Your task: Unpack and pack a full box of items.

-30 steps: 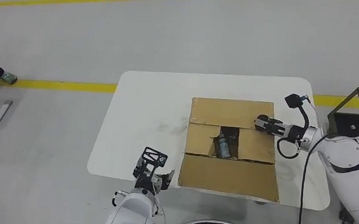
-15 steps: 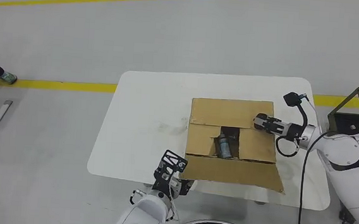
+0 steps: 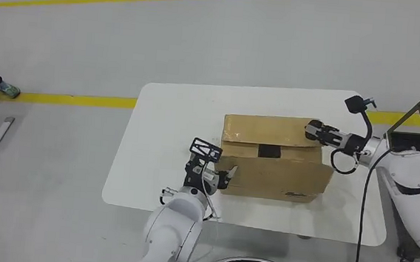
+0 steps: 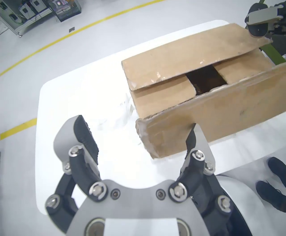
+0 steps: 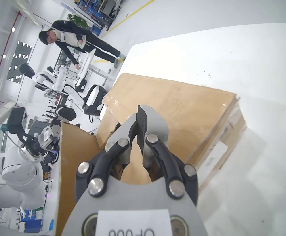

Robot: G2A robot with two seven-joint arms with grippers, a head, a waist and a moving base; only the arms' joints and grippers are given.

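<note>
Top view: I see the box (image 3: pixel 274 169) on the white tabletop (image 3: pixel 166 127), my left gripper (image 3: pixel 218 175) at its near corner, my right gripper (image 3: pixel 314 130) on the far flap (image 3: pixel 266 128). Left wrist view: left fingers (image 4: pixel 85 134) spread wide around that corner; a dark gap shows between the flaps. Right wrist view: right fingers (image 5: pixel 154 120) nearly together over the flap; whether they pinch it I cannot tell.

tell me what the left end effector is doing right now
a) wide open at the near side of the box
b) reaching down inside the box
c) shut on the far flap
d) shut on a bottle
a: the left wrist view shows the left end effector spread wide open, close to the near side of the box, not inside it.
</note>
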